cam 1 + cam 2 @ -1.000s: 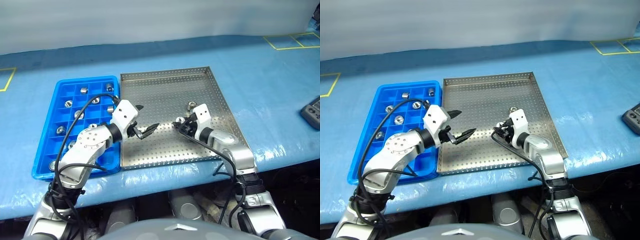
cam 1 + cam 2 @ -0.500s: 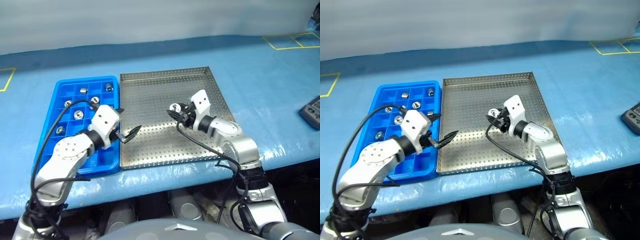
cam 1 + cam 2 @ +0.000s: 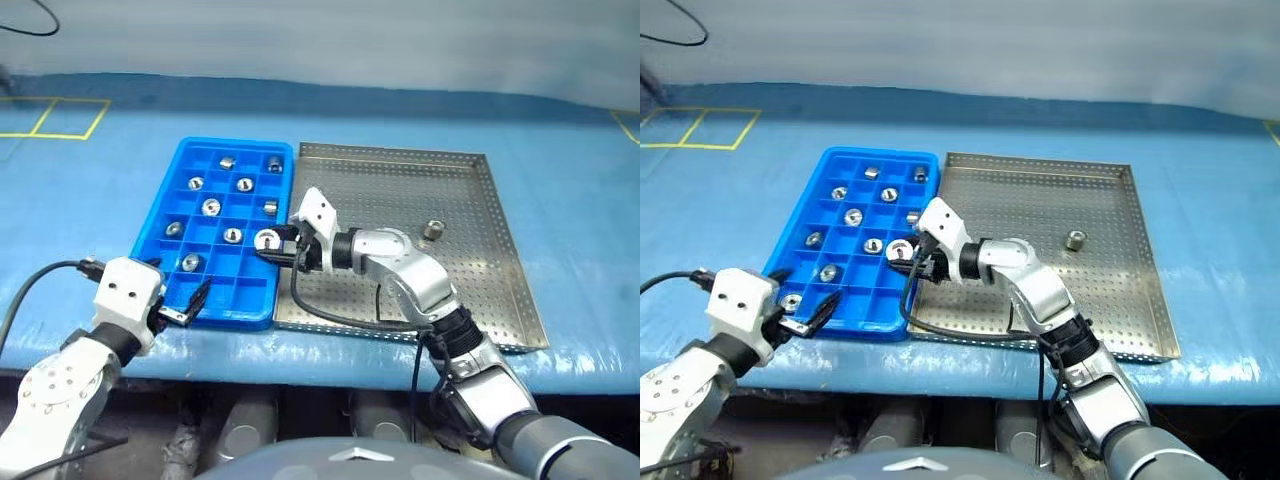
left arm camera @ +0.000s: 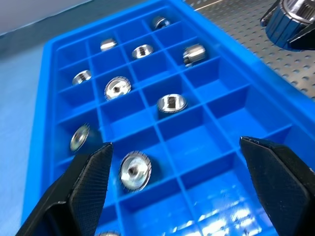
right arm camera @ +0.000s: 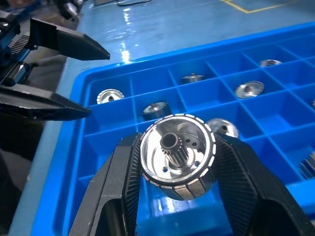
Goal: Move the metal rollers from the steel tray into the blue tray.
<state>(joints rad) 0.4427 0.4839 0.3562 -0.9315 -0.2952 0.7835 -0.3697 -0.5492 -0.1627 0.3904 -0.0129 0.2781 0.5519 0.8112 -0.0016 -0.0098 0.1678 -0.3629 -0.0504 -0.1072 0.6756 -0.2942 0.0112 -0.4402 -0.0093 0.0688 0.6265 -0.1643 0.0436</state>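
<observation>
- Right gripper is clamped on a metal roller, carrying it over the blue tray, right-hand column of cells.
- In the right wrist view the roller's axis points out between the fingers, with empty cells just below and ahead.
- Drop looks next, I'd say; the free cell lies around 6 o'clock from the jaws.
- Left gripper hangs wide open and empty at the tray's near edge, 7 o'clock from the right one.
- One roller remaining sits in the steel tray, at 3 o'clock.
</observation>
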